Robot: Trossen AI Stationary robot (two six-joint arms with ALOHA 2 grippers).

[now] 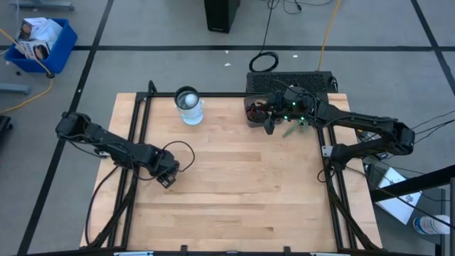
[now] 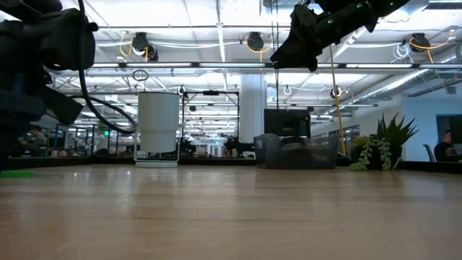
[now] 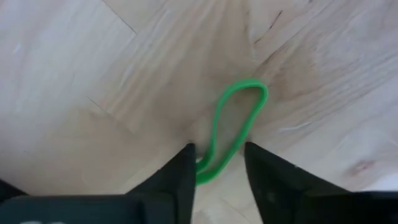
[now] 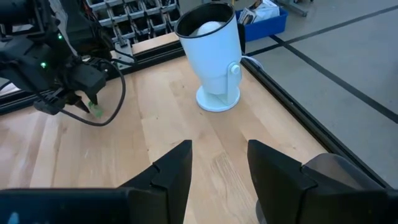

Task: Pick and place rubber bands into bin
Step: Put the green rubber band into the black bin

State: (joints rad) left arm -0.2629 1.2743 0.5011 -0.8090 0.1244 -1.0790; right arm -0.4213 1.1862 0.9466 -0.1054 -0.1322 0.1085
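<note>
Green band near end hidden behind finger — bin cropped.
</note>
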